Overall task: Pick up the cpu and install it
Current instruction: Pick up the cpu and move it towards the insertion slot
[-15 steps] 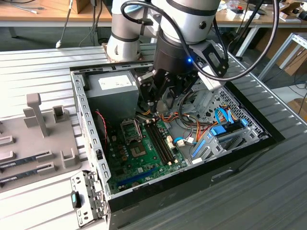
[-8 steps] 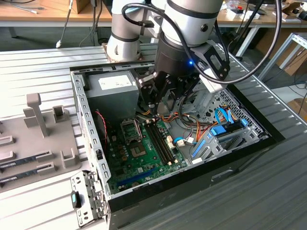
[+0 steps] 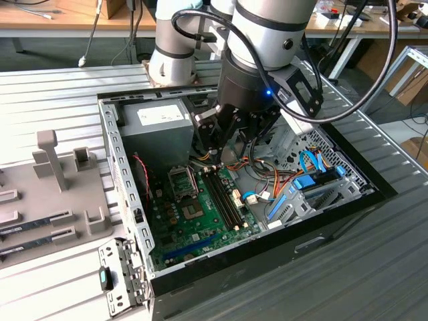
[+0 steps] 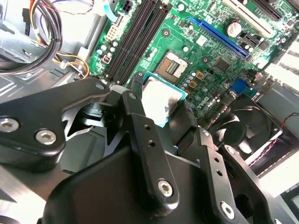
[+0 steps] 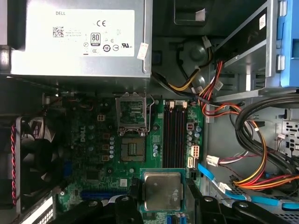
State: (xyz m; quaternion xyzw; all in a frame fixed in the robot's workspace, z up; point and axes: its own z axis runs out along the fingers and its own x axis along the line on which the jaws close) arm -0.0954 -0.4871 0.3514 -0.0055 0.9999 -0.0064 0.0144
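Observation:
My gripper (image 3: 224,148) hangs inside the open computer case (image 3: 112,157), above the green motherboard (image 3: 200,227). It is shut on the cpu (image 5: 162,190), a small square chip with a silver top and a thin green rim, held flat between two black fingers (image 5: 134,186). In the second wrist view the cpu (image 4: 161,100) sits between the fingertips, a little above the board. The open socket (image 5: 132,149) lies on the board a short way from the chip, with its metal frame (image 5: 131,114) flipped up beside it. The exterior view shows the socket (image 3: 192,212) below my gripper.
The grey power-supply box (image 5: 79,37) stands close to the socket, with black memory slots (image 5: 176,135) beside it. A fan (image 5: 35,154) sits at the case wall. Bundled cables (image 5: 252,140) and a blue drive cage (image 3: 314,184) fill the other side. A grey tray (image 3: 40,227) with memory sticks lies outside.

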